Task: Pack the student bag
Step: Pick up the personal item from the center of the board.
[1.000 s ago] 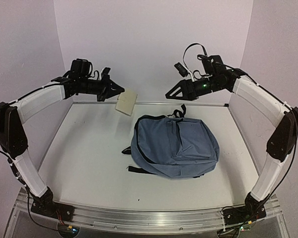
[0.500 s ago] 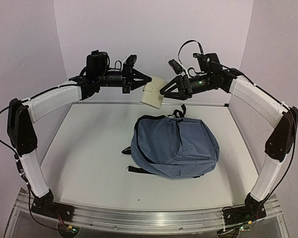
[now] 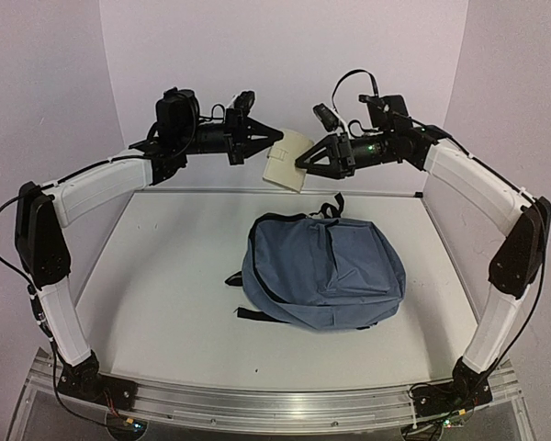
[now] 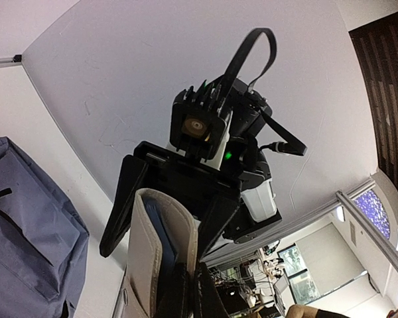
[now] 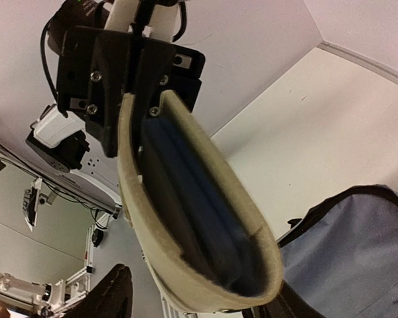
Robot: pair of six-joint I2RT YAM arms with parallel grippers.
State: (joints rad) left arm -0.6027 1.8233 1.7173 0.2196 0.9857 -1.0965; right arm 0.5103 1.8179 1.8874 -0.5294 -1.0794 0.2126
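The student bag (image 3: 321,271), a blue-grey backpack, lies flat on the table, zipped shut as far as I can see; parts of it show in the left wrist view (image 4: 20,218) and the right wrist view (image 5: 358,258). High above its far end my left gripper (image 3: 274,140) is shut on one edge of a beige felt pouch (image 3: 286,159) with a blue inside (image 4: 149,258). My right gripper (image 3: 300,163) faces it from the right. Its jaws straddle the pouch's (image 5: 186,199) other end, and the left finger (image 5: 113,295) stands clear of the felt.
The white table (image 3: 165,276) is walled at the back and on both sides. The bag's black straps (image 3: 257,314) trail toward the front left, and its carry handle (image 3: 331,207) points to the back wall. A metal rail (image 3: 275,404) runs along the near edge.
My left arm has carried the pouch to the right, toward the middle. My right gripper has moved in onto the pouch and its jaws have narrowed around it.
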